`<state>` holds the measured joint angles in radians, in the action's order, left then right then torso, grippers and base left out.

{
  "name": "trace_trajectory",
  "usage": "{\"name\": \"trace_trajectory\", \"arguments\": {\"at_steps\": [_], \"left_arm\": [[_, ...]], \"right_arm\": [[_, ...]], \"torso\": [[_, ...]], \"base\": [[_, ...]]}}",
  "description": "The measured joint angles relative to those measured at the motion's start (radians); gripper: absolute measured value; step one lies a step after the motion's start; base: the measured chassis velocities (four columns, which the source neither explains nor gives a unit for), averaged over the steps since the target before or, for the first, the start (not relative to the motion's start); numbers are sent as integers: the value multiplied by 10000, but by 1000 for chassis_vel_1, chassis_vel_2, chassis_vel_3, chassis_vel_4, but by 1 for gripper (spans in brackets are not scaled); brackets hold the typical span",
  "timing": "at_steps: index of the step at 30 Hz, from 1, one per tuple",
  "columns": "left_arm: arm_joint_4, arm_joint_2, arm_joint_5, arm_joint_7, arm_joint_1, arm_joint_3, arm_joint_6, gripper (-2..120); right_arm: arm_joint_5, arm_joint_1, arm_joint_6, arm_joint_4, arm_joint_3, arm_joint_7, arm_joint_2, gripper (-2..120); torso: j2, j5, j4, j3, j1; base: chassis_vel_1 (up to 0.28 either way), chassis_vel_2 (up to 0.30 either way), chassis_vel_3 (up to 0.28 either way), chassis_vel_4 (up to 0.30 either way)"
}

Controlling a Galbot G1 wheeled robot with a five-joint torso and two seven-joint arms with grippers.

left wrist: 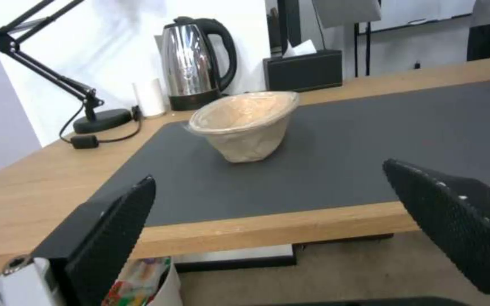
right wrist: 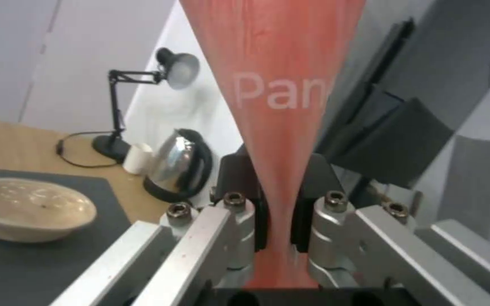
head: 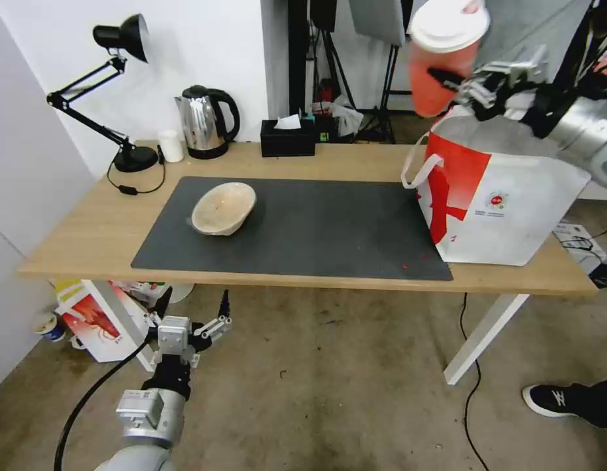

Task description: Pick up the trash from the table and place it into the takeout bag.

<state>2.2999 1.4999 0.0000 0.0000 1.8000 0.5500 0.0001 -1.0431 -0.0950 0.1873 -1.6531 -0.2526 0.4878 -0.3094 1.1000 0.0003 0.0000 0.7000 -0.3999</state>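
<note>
My right gripper (head: 462, 86) is shut on the red cup (head: 439, 72) with a white lid, holding it high above the far left corner of the takeout bag (head: 506, 196). In the right wrist view the red cup (right wrist: 279, 127) is squeezed between the two fingers. The bag stands open on the right end of the table (head: 87, 242). A shallow beige bowl (head: 224, 207) sits tilted on the left part of the dark grey mat (head: 316, 229). My left gripper (head: 193, 313) hangs open below the table's front edge, and the beige bowl (left wrist: 245, 123) lies beyond its fingers (left wrist: 115, 238).
At the back of the table stand a black desk lamp (head: 117, 98), a small white cup (head: 171, 145), a steel kettle (head: 204, 122) and a black tissue box (head: 288, 139). A red-and-white box (head: 97, 320) sits on the floor under the table's left end. A person's shoe (head: 555, 400) shows at lower right.
</note>
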Motion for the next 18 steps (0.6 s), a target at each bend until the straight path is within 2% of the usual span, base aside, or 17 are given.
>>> {"name": "trace_trajectory", "arguments": {"at_steps": [2, 5, 6, 8, 9, 11, 14, 18], "left_arm": [[0, 0, 0, 0, 0, 0, 0, 100], [0, 0, 0, 0, 1, 0, 0, 100], [0, 0, 0, 0, 0, 0, 0, 100], [0, 0, 0, 0, 0, 0, 0, 100], [0, 0, 0, 0, 0, 0, 0, 100], [0, 0, 0, 0, 0, 0, 0, 100], [0, 0, 0, 0, 0, -1, 0, 100], [0, 0, 0, 0, 0, 0, 0, 100]], "right_arm": [[0, -165, -1, 25, 168, 4, 46, 5], [-2, -881, -5, 99, 865, 17, 181, 5], [2, -1342, -20, 145, 1375, 17, 246, 5], [6, -1530, -31, 171, 1586, 8, 275, 5], [24, -2009, -74, 182, 2076, -18, 341, 5], [29, -2151, -91, 191, 2218, -28, 362, 5], [105, -3361, -170, 335, 3535, -259, 540, 5], [268, -4241, -222, 539, 4280, -622, 581, 5]], "torso": [[0, -2, 0, 0, 0], [0, -1, 0, 0, -1], [0, -2, 2, 0, -1], [0, -3, 2, 0, -1], [0, -1, -1, 0, 0], [0, 1, -1, 0, -1], [0, -3, 0, -1, 0], [1, 1, -2, 0, 0]], "base": [[0, 0, 0, 0], [0, 0, 0, 0], [0, 0, 0, 0], [0, 0, 0, 0], [0, 0, 0, 0], [0, 0, 0, 0], [0, 0, 0, 0], [0, 0, 0, 0]]}}
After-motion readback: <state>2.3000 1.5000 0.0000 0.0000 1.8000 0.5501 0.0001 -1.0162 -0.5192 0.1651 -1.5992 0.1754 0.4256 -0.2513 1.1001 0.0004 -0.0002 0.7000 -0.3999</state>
